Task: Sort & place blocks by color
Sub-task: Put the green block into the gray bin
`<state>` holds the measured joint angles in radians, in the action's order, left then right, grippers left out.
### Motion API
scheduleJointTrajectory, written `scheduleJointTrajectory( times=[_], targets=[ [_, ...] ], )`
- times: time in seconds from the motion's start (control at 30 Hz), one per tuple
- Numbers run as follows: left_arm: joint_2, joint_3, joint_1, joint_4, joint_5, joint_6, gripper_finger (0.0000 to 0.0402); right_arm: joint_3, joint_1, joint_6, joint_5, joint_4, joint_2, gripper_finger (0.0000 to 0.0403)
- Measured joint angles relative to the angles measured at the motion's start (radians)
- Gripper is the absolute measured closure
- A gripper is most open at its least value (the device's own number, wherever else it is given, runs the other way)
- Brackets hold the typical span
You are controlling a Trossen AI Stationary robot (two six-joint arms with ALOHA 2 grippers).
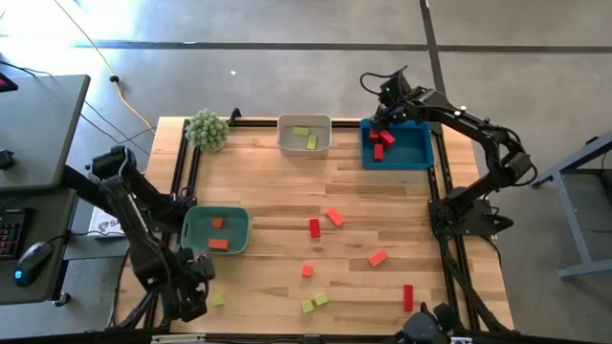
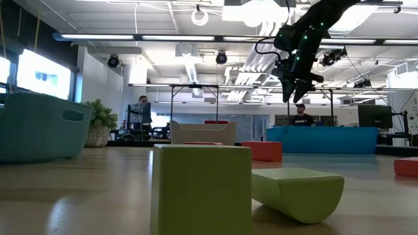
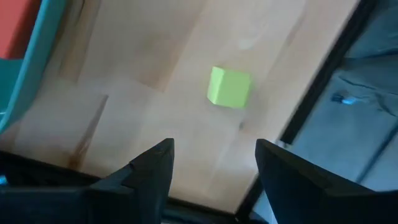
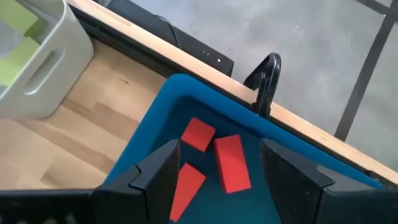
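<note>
My right gripper [image 1: 382,118] [image 4: 217,149] hangs open and empty over the blue tray's far left corner [image 4: 186,84]. Three dark red blocks [image 4: 231,163] lie in that tray. My left gripper [image 3: 214,146] is open above the table's near left corner, and a yellow-green cube [image 3: 229,88] [image 1: 218,299] lies on the wood just ahead of it. The white tray [image 1: 304,148] holds two yellow-green blocks, and the green tray [image 1: 196,234] holds two orange ones. Loose on the table are red [image 1: 315,227], orange [image 1: 378,257] and yellow-green [image 1: 320,298] blocks.
A fuzzy green plant [image 1: 207,129] stands at the far left corner. The blue tray's rim [image 2: 326,139] lies under my right gripper [image 2: 297,81]. A dark frame rail [image 3: 323,68] borders the table by the cube. Bare wood lies between the trays and the loose blocks.
</note>
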<state>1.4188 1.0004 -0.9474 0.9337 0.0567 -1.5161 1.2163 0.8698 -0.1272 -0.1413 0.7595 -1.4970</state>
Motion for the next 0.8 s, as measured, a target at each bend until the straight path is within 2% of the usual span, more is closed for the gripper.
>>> scheduleJointTrajectory(
  times=[0.3,0.53,0.8],
  targets=[
    [0.141,0.0,-0.001,-0.088,0.012,0.099,0.0186,0.0,0.0,-0.007,0.0,0.054,0.0,0.0192],
    [0.178,0.0,-0.001,-0.131,0.068,0.125,0.0186,0.0,0.0,-0.033,0.0,0.075,0.0,0.0192],
    [0.234,0.0,-0.001,-0.224,0.076,0.221,0.0186,0.0,0.0,-0.053,-0.001,0.075,0.0,0.0192]
  ],
)
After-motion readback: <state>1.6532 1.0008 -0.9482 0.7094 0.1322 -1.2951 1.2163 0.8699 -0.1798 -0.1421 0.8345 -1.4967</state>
